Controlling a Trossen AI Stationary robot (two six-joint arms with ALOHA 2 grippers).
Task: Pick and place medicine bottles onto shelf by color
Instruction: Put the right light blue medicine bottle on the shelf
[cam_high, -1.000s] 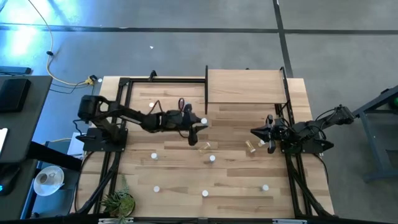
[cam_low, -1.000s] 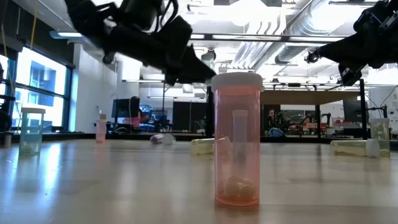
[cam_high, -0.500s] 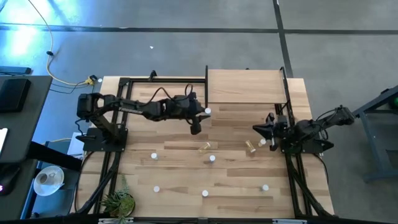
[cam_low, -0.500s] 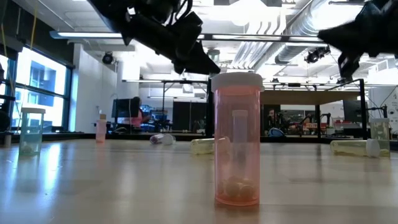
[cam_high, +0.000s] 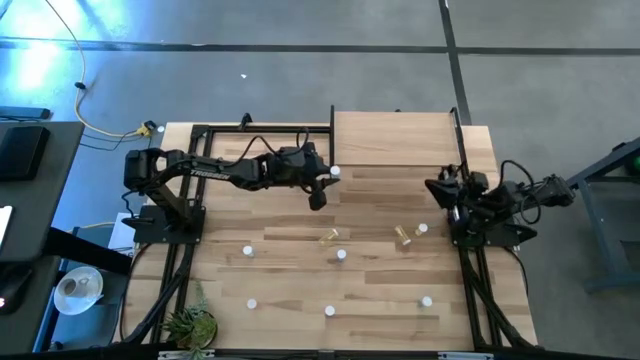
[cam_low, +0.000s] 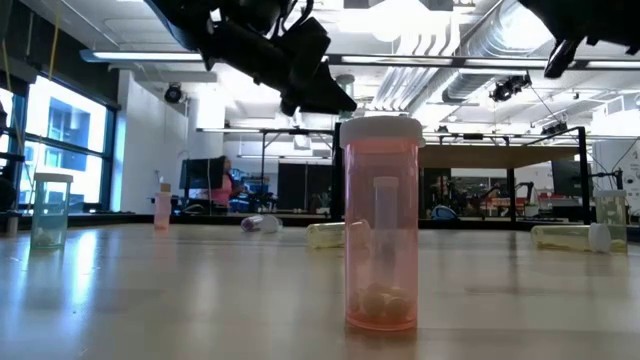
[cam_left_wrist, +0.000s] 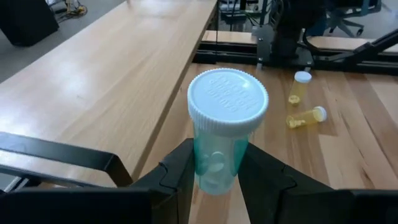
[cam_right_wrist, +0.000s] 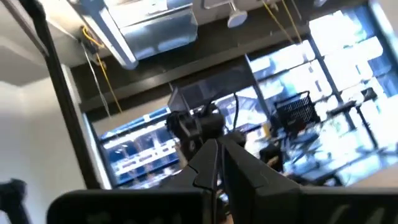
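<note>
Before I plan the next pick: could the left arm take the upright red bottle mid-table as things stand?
Probably not yet: the left gripper is shut on a green bottle near the shelf; the red bottle stands unobstructed.

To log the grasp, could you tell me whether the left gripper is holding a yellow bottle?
No, the left gripper is shut on a green bottle with a white cap.

Robotics lab, exposed ducts (cam_low: 440, 60), workbenches (cam_low: 500, 155)

Ten bottles (cam_high: 341, 255), one shelf (cam_high: 395, 139), two arms (cam_high: 215, 172).
</note>
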